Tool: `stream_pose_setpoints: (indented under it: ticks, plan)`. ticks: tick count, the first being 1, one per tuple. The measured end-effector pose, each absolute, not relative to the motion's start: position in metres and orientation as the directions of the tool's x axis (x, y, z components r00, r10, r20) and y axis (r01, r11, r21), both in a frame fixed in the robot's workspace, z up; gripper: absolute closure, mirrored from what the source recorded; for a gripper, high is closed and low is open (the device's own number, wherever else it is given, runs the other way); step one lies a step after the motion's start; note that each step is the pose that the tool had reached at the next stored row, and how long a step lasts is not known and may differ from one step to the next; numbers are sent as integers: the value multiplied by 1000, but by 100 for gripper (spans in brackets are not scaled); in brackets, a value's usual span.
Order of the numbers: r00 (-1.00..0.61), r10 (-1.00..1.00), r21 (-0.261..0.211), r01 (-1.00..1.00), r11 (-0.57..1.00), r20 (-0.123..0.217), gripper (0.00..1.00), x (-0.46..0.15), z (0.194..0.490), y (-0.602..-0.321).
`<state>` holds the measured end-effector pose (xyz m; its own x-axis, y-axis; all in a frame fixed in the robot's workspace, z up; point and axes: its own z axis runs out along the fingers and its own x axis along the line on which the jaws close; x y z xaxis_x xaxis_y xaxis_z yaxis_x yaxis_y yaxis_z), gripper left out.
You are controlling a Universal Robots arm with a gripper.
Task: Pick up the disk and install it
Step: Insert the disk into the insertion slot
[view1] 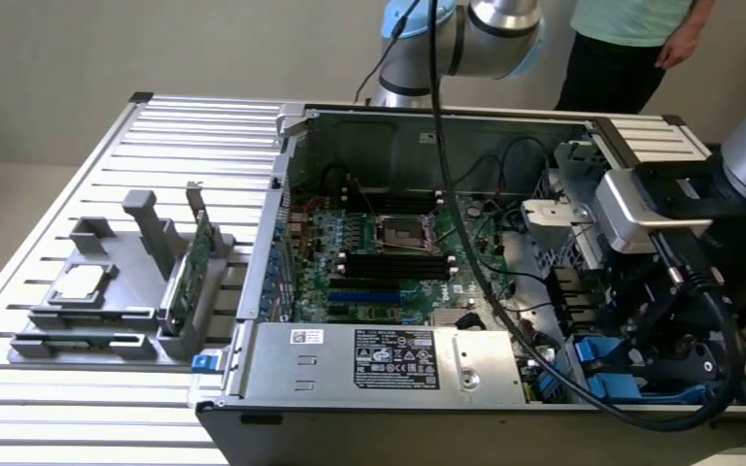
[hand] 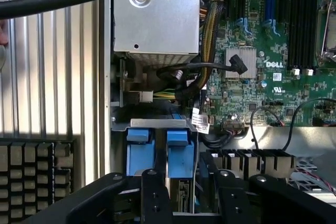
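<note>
Ribbed aluminium table (view1: 36, 262) carries an open steel computer case (view1: 581, 121). The black gripper (hand: 189, 178) hangs over its drive bay, hemmed by the case wall on one side, with cables and a grey metal box (hand: 157, 14) ahead. Its fingers (hand: 155, 198) stand part-way apart astride the disk (hand: 181, 153), a dark gap showing beside one finger. The disk sits on edge in the bay, long axis running away from the tool, matte blue plastic end toward it. A second blue carrier (hand: 139, 153) lies just beside.

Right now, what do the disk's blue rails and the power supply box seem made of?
Blue rails: likely moulded plastic, matte, with a uniform bright colour. Power supply box: bare sheet metal, probably steel, with a dull silver sheen and visible screw heads.
</note>
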<state>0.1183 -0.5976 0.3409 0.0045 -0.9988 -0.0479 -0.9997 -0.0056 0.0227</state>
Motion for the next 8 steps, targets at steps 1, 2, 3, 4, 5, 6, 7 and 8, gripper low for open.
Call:
stream_pose_setpoints:
  ticks: [1,2,3,4,5,6,7,8]
  plan:
    - [5,-999,23,-1000,-6,-48,61,120,342,-598]
    - [5,-999,23,-1000,-6,-48,61,122,344,-598]
    - [5,-999,23,-1000,-6,-47,61,124,345,-598]
    - [5,-999,23,-1000,-6,-47,61,126,345,-597]
    - [5,-999,23,-1000,-6,-47,61,127,345,-597]
    - [5,-999,23,-1000,-6,-47,61,129,345,-597]
    - [5,-999,23,-1000,-7,-47,64,130,345,-597]
    - [6,-999,23,-1000,-7,-47,70,131,345,-596]
